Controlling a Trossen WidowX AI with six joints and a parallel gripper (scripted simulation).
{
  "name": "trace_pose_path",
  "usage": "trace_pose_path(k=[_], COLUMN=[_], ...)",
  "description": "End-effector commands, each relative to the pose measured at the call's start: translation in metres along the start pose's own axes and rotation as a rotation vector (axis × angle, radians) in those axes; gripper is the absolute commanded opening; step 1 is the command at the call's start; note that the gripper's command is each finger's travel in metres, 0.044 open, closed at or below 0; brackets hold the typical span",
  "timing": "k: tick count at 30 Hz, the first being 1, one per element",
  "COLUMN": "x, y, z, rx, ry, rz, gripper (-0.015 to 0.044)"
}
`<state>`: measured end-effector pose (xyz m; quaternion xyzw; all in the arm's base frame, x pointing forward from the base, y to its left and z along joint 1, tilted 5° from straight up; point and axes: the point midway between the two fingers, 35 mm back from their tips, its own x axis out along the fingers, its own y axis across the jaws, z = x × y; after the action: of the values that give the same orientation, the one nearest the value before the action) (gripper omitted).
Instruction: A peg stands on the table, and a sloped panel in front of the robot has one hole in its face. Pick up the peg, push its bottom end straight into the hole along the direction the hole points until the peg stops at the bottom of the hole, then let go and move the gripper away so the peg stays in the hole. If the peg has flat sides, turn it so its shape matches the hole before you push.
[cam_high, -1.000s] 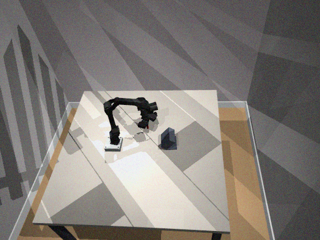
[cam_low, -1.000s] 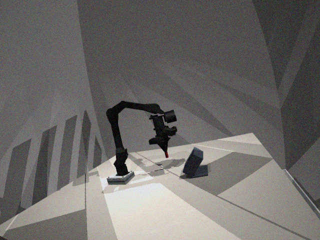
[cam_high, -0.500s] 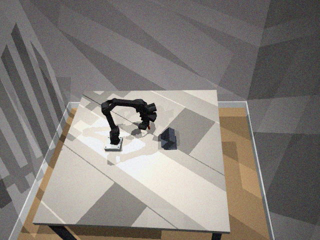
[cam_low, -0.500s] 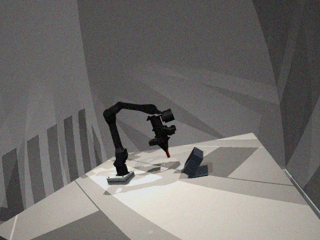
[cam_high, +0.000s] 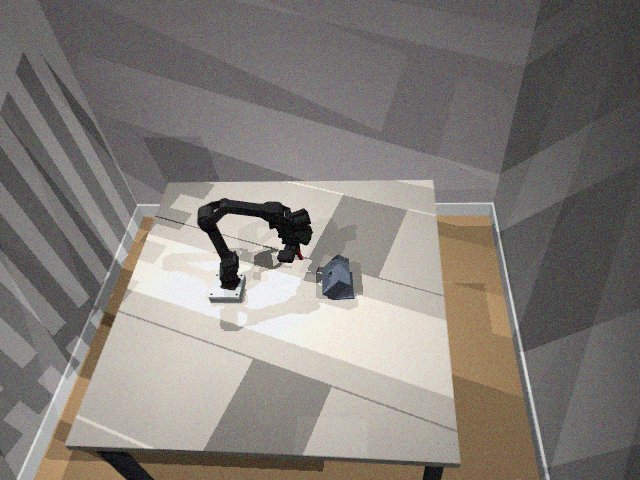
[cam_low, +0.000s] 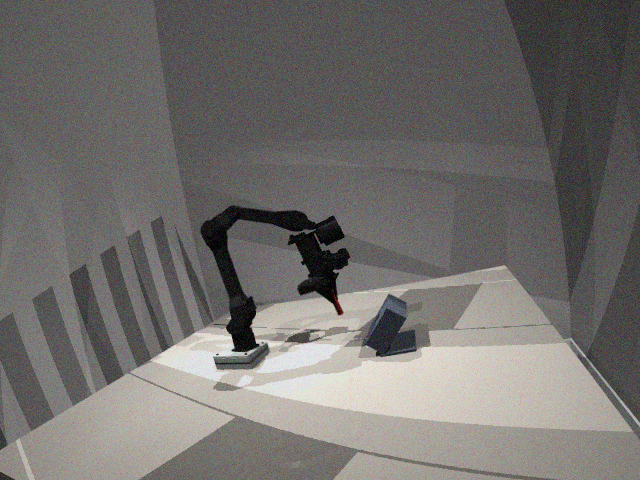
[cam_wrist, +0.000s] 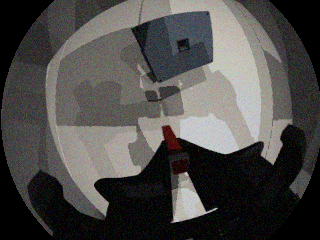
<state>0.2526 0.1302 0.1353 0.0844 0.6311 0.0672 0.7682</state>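
Observation:
My gripper (cam_high: 293, 254) (cam_low: 325, 295) (cam_wrist: 171, 142) is shut on a thin red peg (cam_high: 299, 252) (cam_low: 336, 305) (cam_wrist: 171, 143). The peg hangs in the air, tilted, with its free end pointing down toward the panel. The sloped blue-grey panel (cam_high: 337, 279) (cam_low: 386, 324) (cam_wrist: 175, 43) stands on the table, a short way in front of the peg. Its small dark square hole (cam_wrist: 183, 43) shows in the wrist view, above and slightly right of the peg's tip. The peg is clear of the panel and the table.
The arm's base plate (cam_high: 226, 293) (cam_low: 240, 355) sits on the table left of the panel. The table (cam_high: 361, 361) (cam_low: 465, 382) carries patchy light and shadow. A low white rail (cam_high: 509, 289) edges the floor around the table.

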Motion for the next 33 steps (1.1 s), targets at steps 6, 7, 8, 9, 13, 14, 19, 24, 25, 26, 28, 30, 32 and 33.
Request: trace_pose_path(k=[6, 7, 8, 9, 13, 14, 19, 24, 25, 26, 28, 30, 32, 33], x=[-0.003, -0.003, -0.003, -0.003, -0.004, -0.004, -0.005, -0.006, -0.007, -0.007, -0.007, -0.008, -0.009, -0.009], y=[-0.007, -0.008, -0.008, -0.009, -0.012, -0.013, -0.016, -0.02, -0.02, -0.021, -0.023, -0.024, -0.025, -0.026], z=[0.004, 0.005, 0.005, 0.006, 0.008, 0.008, 0.011, 0.013, 0.014, 0.014, 0.015, 0.016, 0.017, 0.017], rx=[-0.028, -0.031, -0.034, -0.036, -0.048, -0.051, -0.065, -0.08, -0.083, -0.086, -0.093, -0.099, -0.105, -0.108], ry=[-0.061, -0.067, -0.073, -0.08, -0.105, -0.111, -0.144, -0.177, -0.183, -0.19, -0.203, -0.217, -0.23, -0.237], rz=[0.033, 0.036, 0.038, 0.041, 0.05, 0.053, 0.063, 0.072, 0.074, 0.076, 0.079, 0.081, 0.084, 0.085], gripper=[0.0, 0.0, 0.0, 0.0, 0.0, 0.0, 0.0, 0.0, 0.0, 0.0, 0.0, 0.0, 0.0, 0.0])
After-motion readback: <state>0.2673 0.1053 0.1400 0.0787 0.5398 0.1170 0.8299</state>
